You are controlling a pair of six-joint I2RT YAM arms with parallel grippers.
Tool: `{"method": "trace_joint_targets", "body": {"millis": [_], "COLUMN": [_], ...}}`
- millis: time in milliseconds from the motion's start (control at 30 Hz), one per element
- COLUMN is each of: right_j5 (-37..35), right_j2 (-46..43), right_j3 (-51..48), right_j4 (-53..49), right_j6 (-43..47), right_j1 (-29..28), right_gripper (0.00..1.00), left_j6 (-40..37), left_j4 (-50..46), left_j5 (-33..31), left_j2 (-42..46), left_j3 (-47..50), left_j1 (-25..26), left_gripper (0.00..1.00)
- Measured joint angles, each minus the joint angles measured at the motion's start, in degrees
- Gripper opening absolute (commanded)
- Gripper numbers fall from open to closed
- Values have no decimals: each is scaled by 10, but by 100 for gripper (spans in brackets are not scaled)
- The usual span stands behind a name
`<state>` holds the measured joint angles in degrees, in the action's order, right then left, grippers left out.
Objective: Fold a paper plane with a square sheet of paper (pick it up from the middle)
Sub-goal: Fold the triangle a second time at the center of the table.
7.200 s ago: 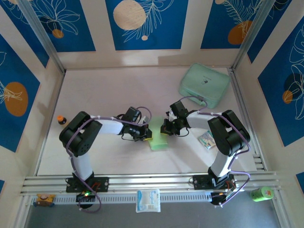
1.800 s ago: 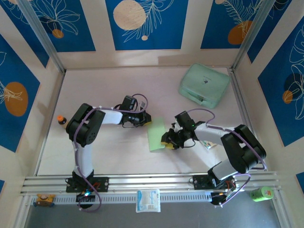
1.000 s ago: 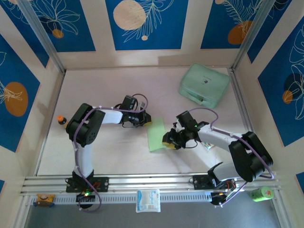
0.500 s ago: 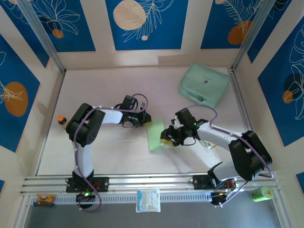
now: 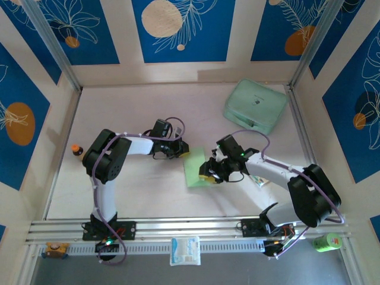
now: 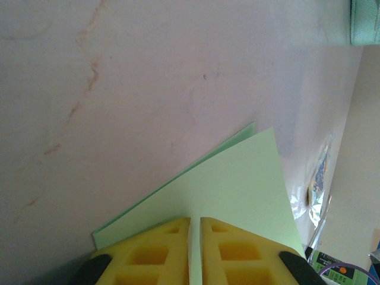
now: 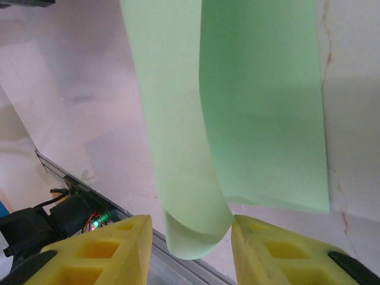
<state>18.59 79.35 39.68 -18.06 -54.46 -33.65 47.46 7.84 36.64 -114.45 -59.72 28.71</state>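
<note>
Folding has barely begun. From above, the square sheet of paper (image 5: 195, 167) lies on the table (image 5: 136, 190) between the left jaws and the right jaws. It is doubled over loosely, with no pointed nose or wings, so by my reading nearly every fold of the plane is still to do. Against the frame half a second earlier, the right jaws have crept a little toward the left jaws, while the left jaws and the sheet have stayed put.

On the left wrist view, the left jaws are pinched almost shut on the sheet's edge, and two layers fan out just ahead of them.

On the right wrist view, the right jaws stand partly apart. A soft, uncreased curl of the sheet sits between them, clear of one pad, so it is not gripped.
</note>
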Motion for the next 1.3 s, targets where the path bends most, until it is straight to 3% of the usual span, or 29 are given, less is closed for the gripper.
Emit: {"method": "trace_joint_targets", "body": {"millis": [233,567,767,1000,1133,1300], "right_j5": [25,93,105,106,100,84], "right_j2": [27,82,102,130,140,136], "right_j3": [-2,-4,-4,-5,-10,-20], "right_j4": [64,151,164,175,175,179], "right_j6": [10,46,56,61,52,31], "right_j1": [29,68,76,84,84,84], "right_gripper": [52,51,42,18,12,9], "left_j6": [0,0,0,-2,-10,-21], "left_j4": [-2,-5,-6,-16,-32,-38], "left_j5": [1,4,6,13,12,-2], "left_j2": [0,0,0,2,17,93], "left_j3": [-1,-1,-2,-14,-18,-6], "left_j1": [0,0,0,1,1,1], "left_gripper": [14,15,18,31,41,43]}}
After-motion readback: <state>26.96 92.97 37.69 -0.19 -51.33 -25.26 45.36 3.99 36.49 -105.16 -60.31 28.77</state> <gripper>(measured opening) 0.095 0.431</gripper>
